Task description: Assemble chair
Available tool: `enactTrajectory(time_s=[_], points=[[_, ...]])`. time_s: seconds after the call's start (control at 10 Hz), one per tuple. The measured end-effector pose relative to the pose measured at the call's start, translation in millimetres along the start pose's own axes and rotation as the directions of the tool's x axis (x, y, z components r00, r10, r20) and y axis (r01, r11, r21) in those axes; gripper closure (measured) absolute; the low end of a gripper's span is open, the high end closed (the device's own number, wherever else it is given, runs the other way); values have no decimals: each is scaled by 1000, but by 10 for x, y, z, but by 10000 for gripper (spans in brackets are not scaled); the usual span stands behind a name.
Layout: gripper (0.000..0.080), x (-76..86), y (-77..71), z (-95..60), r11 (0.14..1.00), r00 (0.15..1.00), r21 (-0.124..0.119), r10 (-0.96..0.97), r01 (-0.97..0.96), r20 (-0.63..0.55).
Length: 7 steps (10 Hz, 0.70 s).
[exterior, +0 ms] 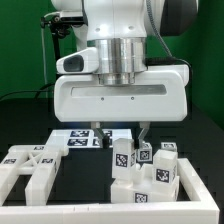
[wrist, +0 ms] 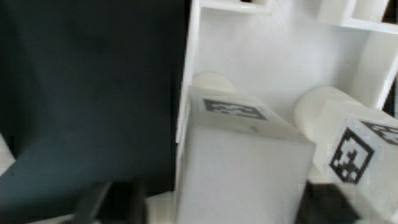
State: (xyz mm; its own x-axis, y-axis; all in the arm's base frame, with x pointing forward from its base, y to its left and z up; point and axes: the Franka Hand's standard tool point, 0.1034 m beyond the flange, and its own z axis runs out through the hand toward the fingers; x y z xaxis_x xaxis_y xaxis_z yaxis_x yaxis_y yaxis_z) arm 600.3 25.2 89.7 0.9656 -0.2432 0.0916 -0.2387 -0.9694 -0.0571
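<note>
The chair lies in loose white parts with black-and-white tags. Several chunky bars (exterior: 150,170) stand clustered at the exterior view's right. The flat X-braced panel (exterior: 30,165) lies at the left. My gripper (exterior: 121,145) hangs low over the cluster, jaws apart, one finger on each side of an upright tagged bar (exterior: 122,160). In the wrist view a broad white part (wrist: 240,160) fills the space between my dark fingers (wrist: 121,203), with my gripper (wrist: 240,208) astride it. It has a tag on its own side and another tagged bar (wrist: 361,150) stands beside it.
The marker board (exterior: 78,138) lies on the black table behind the parts. A low white L-shaped wall (exterior: 195,195) runs along the right and front of the bar cluster. Green backdrop and cables are behind the arm.
</note>
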Motion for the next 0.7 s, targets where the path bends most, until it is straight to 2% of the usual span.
enactTrajectory(time_s=[0.1, 0.5, 0.7], points=[[517, 5, 0, -3, 1000, 1000, 0, 0, 0, -1], [517, 5, 0, -3, 999, 999, 1, 47, -47, -1], [517, 2, -10, 4, 965, 965, 11, 263, -263, 4]])
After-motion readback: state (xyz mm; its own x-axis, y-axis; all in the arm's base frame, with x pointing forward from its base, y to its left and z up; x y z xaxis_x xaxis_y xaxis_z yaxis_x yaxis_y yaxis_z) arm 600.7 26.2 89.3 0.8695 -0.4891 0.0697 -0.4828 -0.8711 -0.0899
